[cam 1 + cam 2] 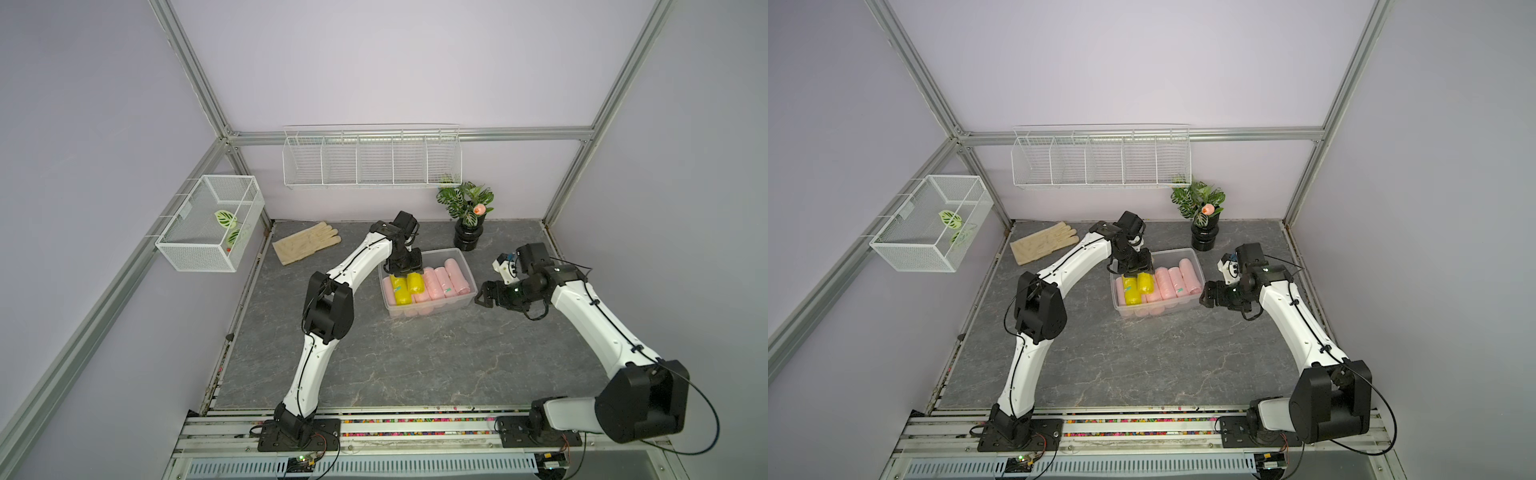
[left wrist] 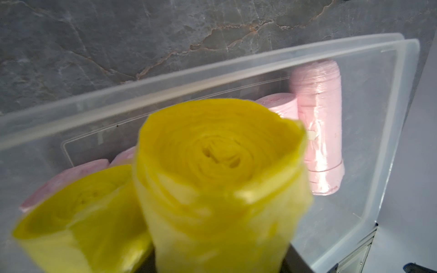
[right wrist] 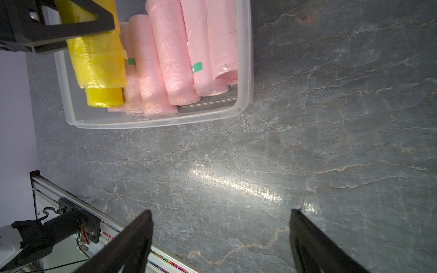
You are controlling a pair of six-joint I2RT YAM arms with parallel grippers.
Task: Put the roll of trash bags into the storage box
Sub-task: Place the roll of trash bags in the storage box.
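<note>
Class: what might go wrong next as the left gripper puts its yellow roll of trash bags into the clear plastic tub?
1. The clear plastic tub already holds pink rolls and another yellow roll; the held yellow roll may land on top and tumble out.
2. Its loose outer layer could snag the left gripper on release.

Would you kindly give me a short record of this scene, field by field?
Left gripper: shut on a yellow roll, low over the box
Right gripper: open, holding nothing, beside the box
In box: pink rolls; second yellow roll lying on them
Elsewhere on table: glove, plant
Task state: held roll not yet released
</note>
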